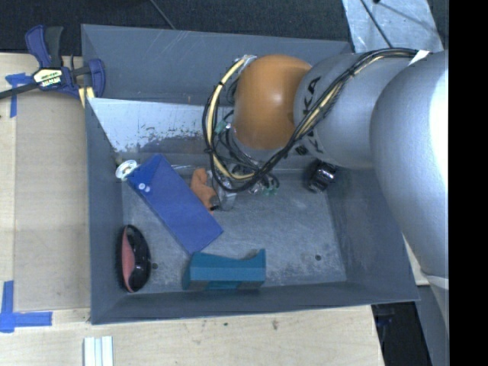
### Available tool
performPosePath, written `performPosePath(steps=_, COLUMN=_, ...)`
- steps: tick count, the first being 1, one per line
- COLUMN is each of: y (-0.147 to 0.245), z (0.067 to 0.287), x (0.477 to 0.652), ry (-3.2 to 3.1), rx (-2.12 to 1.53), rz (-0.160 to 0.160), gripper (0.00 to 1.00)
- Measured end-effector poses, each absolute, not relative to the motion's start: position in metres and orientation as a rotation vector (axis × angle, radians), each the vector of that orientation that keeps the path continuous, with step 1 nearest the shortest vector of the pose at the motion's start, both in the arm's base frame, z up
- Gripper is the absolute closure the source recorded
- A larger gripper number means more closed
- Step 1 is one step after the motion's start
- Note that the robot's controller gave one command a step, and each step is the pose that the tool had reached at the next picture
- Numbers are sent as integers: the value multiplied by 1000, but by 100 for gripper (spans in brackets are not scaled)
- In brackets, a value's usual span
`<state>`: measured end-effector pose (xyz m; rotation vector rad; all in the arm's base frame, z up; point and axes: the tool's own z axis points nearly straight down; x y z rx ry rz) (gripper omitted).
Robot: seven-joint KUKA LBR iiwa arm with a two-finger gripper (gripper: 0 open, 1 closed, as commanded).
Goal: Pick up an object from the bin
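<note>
Your gripper (219,197) sits low in the middle of the grey metal bin (297,239), just beside a small orange-brown lump (201,185) by the flat blue rectangular pad (174,203). You cannot tell whether it is open or closed. This looks like the approach step; next, you need to close on the lump and lift.

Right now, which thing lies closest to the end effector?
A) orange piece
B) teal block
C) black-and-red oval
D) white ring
A: the orange piece sits right beside the end effector, next to the blue pad; the others lie farther off.
</note>
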<state>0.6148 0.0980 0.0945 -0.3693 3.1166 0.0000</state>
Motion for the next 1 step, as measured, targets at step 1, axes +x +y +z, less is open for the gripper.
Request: performPosePath(steps=1, y=70, z=254, x=596, ry=3111, rx=-375, rz=-1, gripper=100)
